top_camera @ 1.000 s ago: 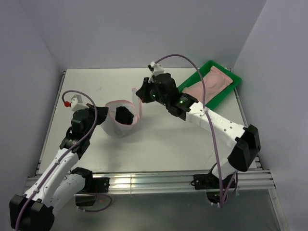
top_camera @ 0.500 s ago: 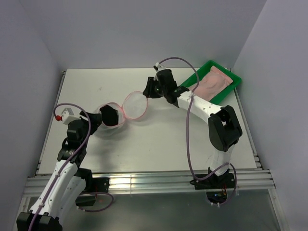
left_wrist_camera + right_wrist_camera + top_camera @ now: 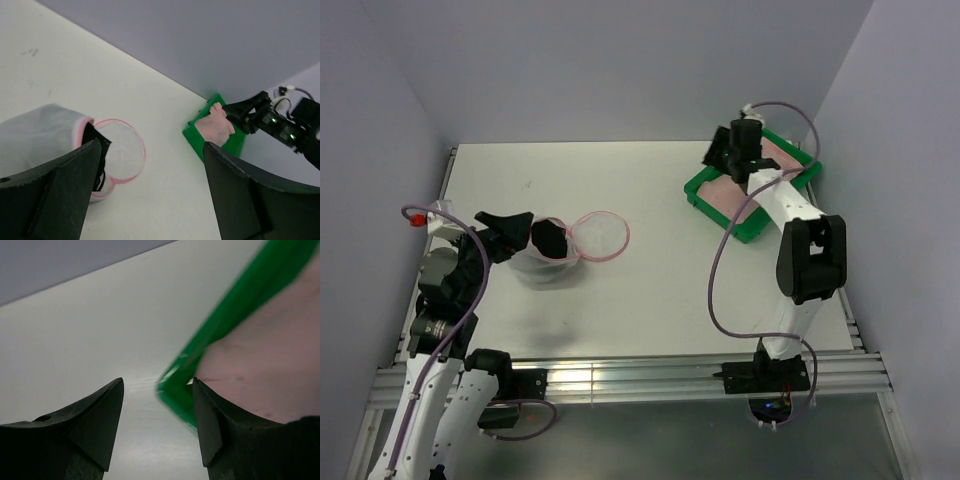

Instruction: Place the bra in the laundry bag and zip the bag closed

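The laundry bag (image 3: 535, 265), a small white mesh pouch with a pink zip rim, lies left of the table's middle. Its round flap (image 3: 601, 236) is folded open flat on the table, and something dark (image 3: 550, 238) shows in the mouth. My left gripper (image 3: 513, 232) stands open just left of the bag, holding nothing. In the left wrist view the bag (image 3: 45, 137) lies at lower left between the open left gripper's (image 3: 150, 150) fingers. The pink bra (image 3: 777, 158) lies in the green tray (image 3: 720, 205). My right gripper (image 3: 728, 155) hangs open over the tray's left corner, empty. The right wrist view shows the bra (image 3: 270, 355) and the tray rim (image 3: 225, 315) by the right gripper (image 3: 157, 385).
The green tray sits at the back right, close to the right wall. Grey walls close in the table at the back and on both sides. The metal rail (image 3: 620, 375) runs along the near edge.
Both grippers have opened and let go of the bag. The right arm swung right to the tray. The left arm drew back left, and the flap now lies flat.
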`<action>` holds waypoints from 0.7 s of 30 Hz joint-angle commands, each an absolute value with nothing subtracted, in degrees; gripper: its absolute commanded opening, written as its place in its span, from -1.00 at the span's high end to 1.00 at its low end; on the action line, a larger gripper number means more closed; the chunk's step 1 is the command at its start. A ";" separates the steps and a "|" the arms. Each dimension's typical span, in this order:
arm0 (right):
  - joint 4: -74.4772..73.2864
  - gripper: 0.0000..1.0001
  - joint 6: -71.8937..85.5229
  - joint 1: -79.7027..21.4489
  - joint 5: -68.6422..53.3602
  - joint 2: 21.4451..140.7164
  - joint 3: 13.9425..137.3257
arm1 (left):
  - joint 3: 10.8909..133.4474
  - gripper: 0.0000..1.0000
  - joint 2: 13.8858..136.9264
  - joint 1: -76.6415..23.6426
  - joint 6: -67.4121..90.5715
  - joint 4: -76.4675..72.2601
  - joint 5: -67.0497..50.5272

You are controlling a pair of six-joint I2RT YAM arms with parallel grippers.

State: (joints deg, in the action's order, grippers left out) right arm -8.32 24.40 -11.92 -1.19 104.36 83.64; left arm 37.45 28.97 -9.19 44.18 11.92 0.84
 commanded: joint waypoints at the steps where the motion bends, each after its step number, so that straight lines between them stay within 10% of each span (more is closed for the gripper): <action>1: -12.12 -0.28 23.12 -5.73 12.47 106.43 85.16 | 41.30 -0.80 28.39 -8.96 37.28 14.06 -9.04; 16: -26.81 -0.68 18.72 1.93 10.29 126.91 103.54 | 41.13 -0.79 30.94 -10.11 30.59 14.15 -13.10; 18: -25.76 -0.59 19.33 2.11 9.14 127.18 102.66 | 41.13 -0.79 31.02 -10.11 30.50 14.33 -13.01; 21: -24.44 0.17 20.39 2.20 9.48 126.83 101.69 | 41.04 -0.79 31.20 -10.02 30.59 14.15 -13.01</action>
State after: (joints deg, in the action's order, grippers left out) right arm -24.18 19.68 1.72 10.31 127.50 100.22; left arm 39.97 31.00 -9.96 32.10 15.09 -11.84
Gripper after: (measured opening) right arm 0.490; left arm 0.896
